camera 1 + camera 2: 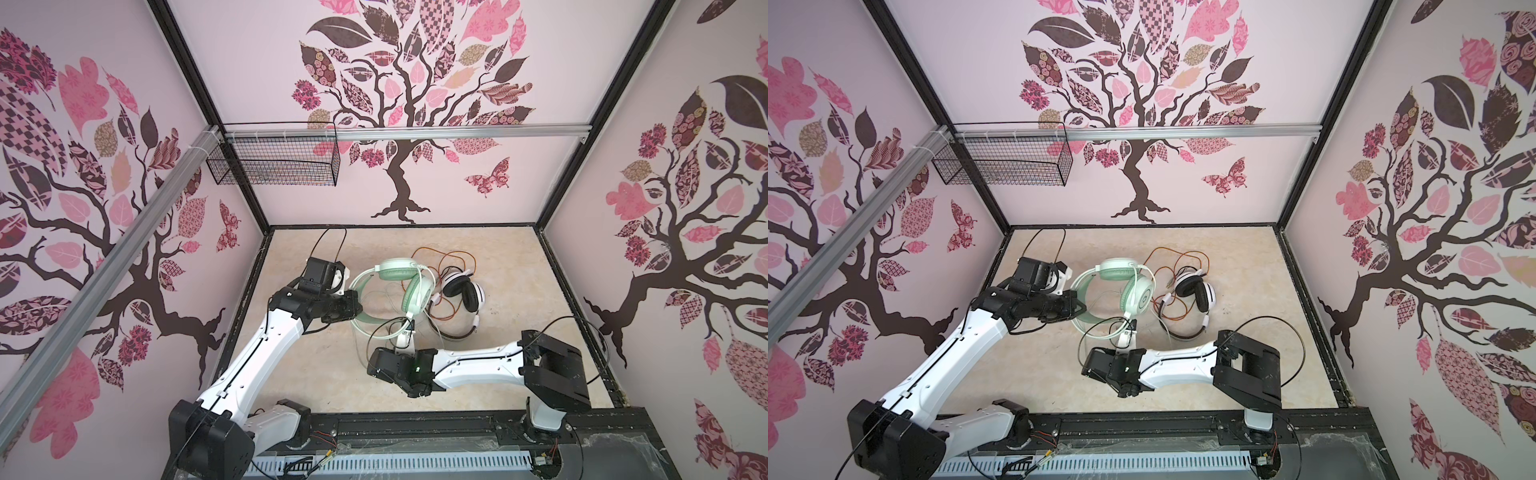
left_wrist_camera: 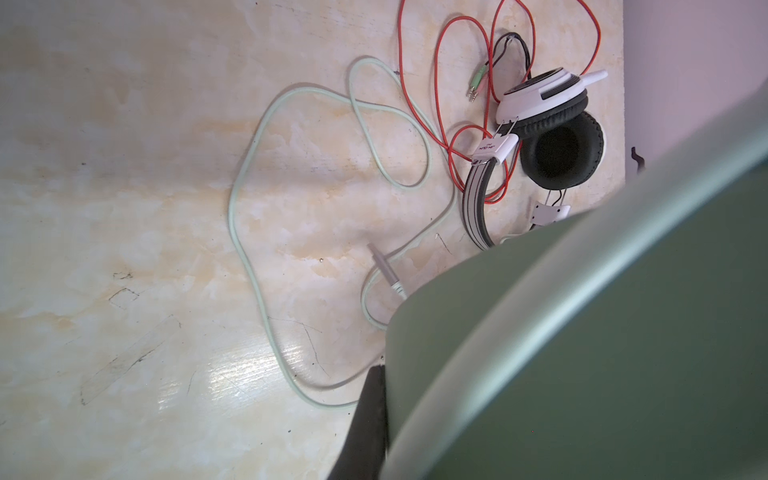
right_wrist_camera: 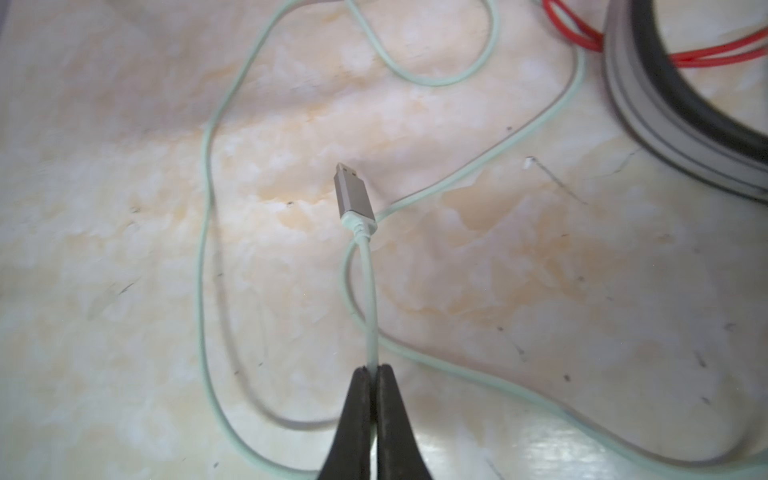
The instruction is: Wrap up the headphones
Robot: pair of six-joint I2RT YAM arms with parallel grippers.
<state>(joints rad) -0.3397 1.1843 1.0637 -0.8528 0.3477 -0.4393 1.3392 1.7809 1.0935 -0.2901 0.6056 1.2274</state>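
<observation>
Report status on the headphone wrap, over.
Left hand shut on band of green headphones. Right hand shut on pale cord behind its plug. Cord lies loose on table, unwrapped. Red cord of white headphones crosses it.

The cord (image 3: 371, 299) passes between the right fingers (image 3: 351, 424), its plug (image 3: 352, 195) just beyond their tips. The headband (image 2: 582, 353) sits against the left fingers (image 2: 368, 424); the other headphones (image 2: 552, 137) lie beyond.
</observation>
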